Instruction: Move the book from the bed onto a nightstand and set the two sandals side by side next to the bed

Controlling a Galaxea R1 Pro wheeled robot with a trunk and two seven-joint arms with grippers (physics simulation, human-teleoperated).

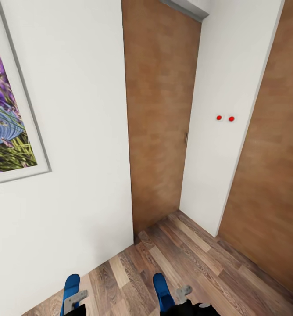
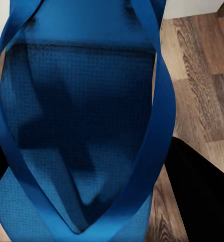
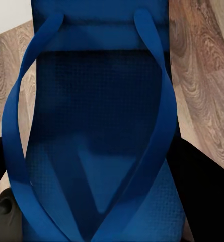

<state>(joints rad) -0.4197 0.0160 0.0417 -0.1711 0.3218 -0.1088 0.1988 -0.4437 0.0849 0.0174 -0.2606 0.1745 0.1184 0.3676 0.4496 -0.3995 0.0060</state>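
Two blue sandals show at the bottom of the head view, each standing on end above the wood floor. The left sandal (image 1: 70, 286) (image 2: 81, 126) is in my left gripper (image 1: 75, 299), which is shut on it. The right sandal (image 1: 162, 289) (image 3: 99, 131) is in my right gripper (image 1: 183, 292), also shut. Both wrist views look straight onto a sandal's sole and straps from close up, with dark finger shapes at the sides. The book, the bed and the nightstand are out of view.
A white wall (image 1: 80, 131) with a framed lavender picture (image 1: 6, 118) stands close on the left. Ahead is a brown wooden door (image 1: 159, 114), then a white wall panel with two red dots (image 1: 225, 118), then another wooden door (image 1: 273, 175). Wood floor (image 1: 199, 267) opens to the right.
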